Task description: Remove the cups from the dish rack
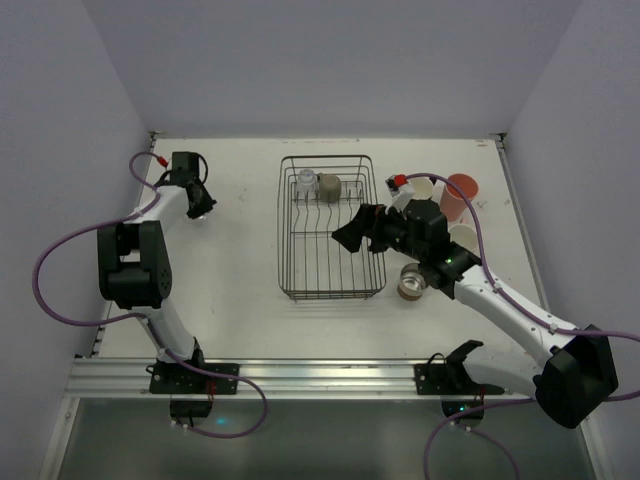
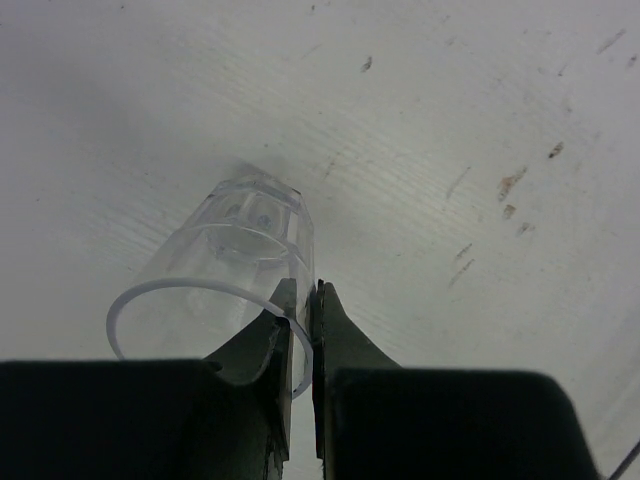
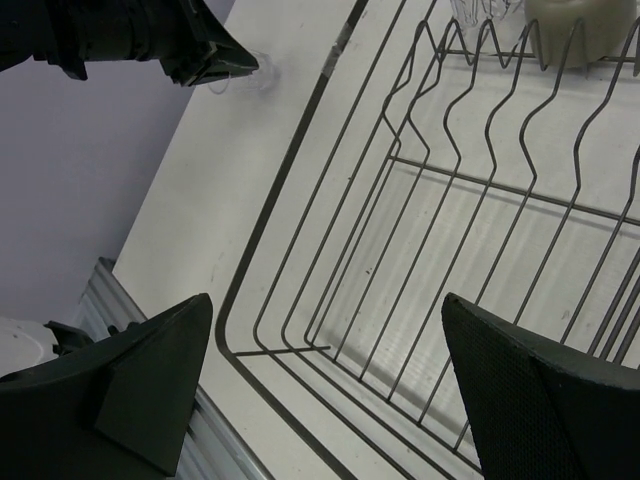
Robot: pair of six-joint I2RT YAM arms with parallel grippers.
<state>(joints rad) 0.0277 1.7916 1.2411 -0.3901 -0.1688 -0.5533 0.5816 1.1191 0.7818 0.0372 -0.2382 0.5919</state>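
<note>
Top external view: between pale lilac walls, on a white, speck-marked counter, the left gripper pinches the rim of a clear glass at upper left. The right gripper hangs spread over the black dish rack, centre frame, with a beige cup at its upper end.

Overall light: bright, even, from overhead; white table near washed out in the top view, walls tinted pale lilac.
Shadows: soft; thin grey lines under the dish rack wires in the right wrist view, a broad dim patch behind the clear glass.
Glare: bright line along the glass rim.
Left wrist focus: table specks sharp; left gripper dark, slightly soft.
Right wrist focus: wires crisp; right gripper blurred, near-black.
Top view: sharp, mild wide-angle convergence.
</note>
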